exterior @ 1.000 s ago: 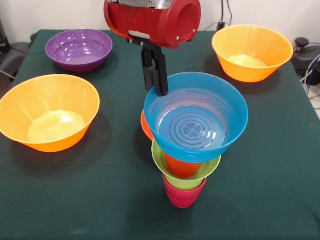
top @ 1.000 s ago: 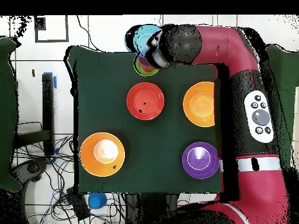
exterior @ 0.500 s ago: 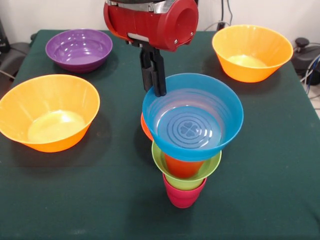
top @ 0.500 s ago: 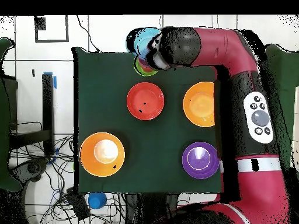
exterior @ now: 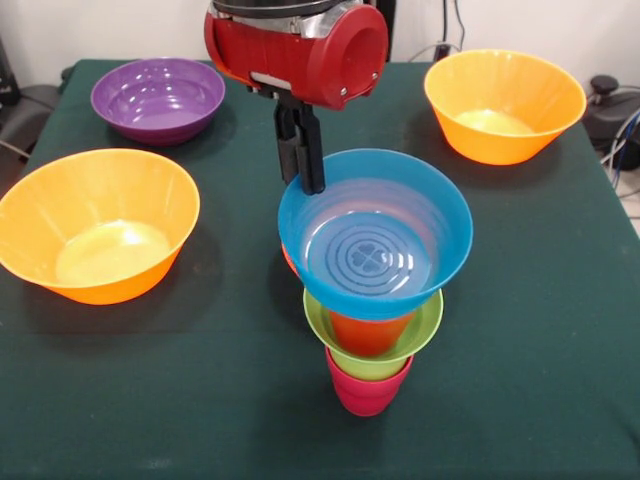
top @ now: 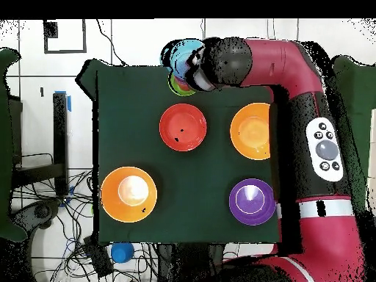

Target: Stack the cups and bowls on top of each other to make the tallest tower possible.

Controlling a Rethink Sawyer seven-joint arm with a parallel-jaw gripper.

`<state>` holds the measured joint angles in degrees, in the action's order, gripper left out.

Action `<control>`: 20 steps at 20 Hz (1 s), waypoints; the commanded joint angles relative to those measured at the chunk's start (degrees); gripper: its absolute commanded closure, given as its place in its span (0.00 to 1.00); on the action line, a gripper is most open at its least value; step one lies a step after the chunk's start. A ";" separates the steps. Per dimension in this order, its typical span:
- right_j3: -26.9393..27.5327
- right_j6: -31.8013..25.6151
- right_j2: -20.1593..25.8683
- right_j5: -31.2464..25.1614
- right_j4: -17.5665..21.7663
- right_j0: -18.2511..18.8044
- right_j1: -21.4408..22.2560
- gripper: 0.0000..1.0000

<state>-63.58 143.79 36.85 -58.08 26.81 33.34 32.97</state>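
Blue bowl point(exterior: 375, 235): gripper point(exterior: 303, 178) pinching its far rim; should be centring over orange-red cup point(exterior: 370, 330) before releasing.

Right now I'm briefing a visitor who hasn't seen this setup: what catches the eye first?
A blue bowl held by its rim in the gripper over a small tower at the table's near edge: crimson cup, green bowl, orange cup. Two big orange bowls and a purple bowl sit around it.
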 commanded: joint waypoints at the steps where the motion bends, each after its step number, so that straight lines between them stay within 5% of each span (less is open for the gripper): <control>1: -4.43 -10.73 -2.71 2.25 3.96 -0.91 -1.58 1.00; 20: -4.76 -10.34 -2.73 2.95 3.17 -0.98 -2.09 1.00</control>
<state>-63.62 143.79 36.37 -57.00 26.86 33.34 32.34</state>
